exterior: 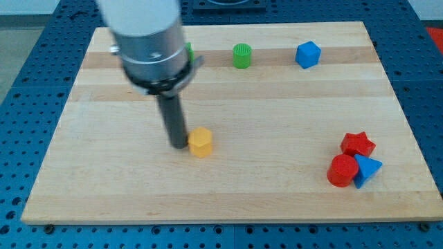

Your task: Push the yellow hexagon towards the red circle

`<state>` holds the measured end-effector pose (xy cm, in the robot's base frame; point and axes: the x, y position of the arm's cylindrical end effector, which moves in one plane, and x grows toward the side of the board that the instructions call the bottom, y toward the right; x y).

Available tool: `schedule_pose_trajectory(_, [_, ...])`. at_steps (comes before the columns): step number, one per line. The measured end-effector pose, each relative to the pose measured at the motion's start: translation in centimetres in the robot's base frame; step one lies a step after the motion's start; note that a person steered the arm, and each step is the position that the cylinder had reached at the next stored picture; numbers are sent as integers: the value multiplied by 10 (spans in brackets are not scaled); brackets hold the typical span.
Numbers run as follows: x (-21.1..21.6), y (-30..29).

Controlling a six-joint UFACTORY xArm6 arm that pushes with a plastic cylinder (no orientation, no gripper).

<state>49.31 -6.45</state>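
So here's what you've got on the board [228,200]: it's a pale wooden slab with long grain stripes running across, sitting on a blue perforated metal base [28,41].

My tip [179,146] is down on the wood, left of centre, and it's right up against the left side of the yellow hexagon [201,142], touching or as good as. The rod is a smooth dark cylinder coming out of a chunky shiny metal collar, which is blurry and hides part of the upper left of the board. No jaws on this thing at all, so nothing to call released or clenched; it's just a plain rod.

The yellow hexagon is a small matte plastic block with flat facets, sitting a bit left of the middle of the board, closer to the bottom edge than the top.

The red circle [340,170] is a squat round plastic puck way over near the bottom right corner, well apart from the hexagon. It's bunched up with two others: a red star [358,144] just above it and a blue triangle [367,169] touching its right side.

Along the top edge you've got a green cylinder [241,55] with a ribbed-looking side, and a blue block [308,54] with angled faces to its right. There's also a sliver of another green block [188,50] peeking out behind the collar; can't tell its shape.
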Motion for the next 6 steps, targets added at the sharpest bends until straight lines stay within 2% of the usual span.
schedule_pose_trajectory(1, [-8,60])
schedule_pose_trajectory(2, [-8,95])
schedule_pose_trajectory(4, [-3,38])
schedule_pose_trajectory(5, [17,44])
schedule_pose_trajectory(6, [18,90])
